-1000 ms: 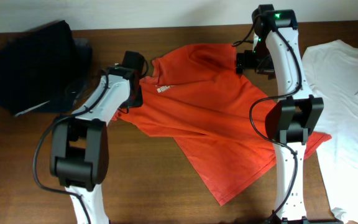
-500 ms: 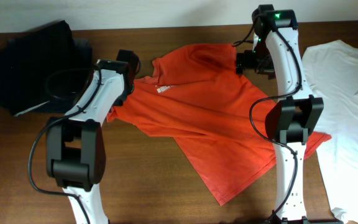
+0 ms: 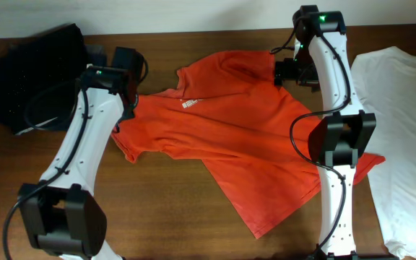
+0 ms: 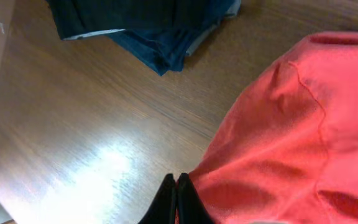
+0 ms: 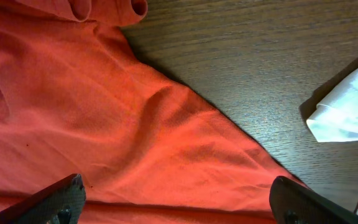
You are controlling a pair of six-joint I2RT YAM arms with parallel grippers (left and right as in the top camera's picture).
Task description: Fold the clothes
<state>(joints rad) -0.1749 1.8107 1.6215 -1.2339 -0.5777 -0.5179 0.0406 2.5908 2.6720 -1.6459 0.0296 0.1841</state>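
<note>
The red-orange T-shirt (image 3: 251,137) lies spread across the middle of the table, its small white chest logo (image 3: 188,104) facing up. My left gripper (image 3: 126,105) is at the shirt's left sleeve. In the left wrist view its black fingertips (image 4: 177,190) are pressed together at the edge of the red cloth (image 4: 278,143), pinching it. My right gripper (image 3: 289,72) hovers over the shirt's far right shoulder. Its fingers (image 5: 61,198) stand wide apart above the red fabric (image 5: 104,112) and hold nothing.
A heap of black and navy garments (image 3: 42,72) lies at the back left, also seen as dark garments (image 4: 148,25) in the left wrist view. A plain white shirt (image 3: 403,130) covers the right side, and its white shirt corner (image 5: 344,112) lies near the right gripper.
The left gripper closed on the sleeve edge and the left arm swung left, drawing the sleeve out toward the left. The right arm has stayed still.
</note>
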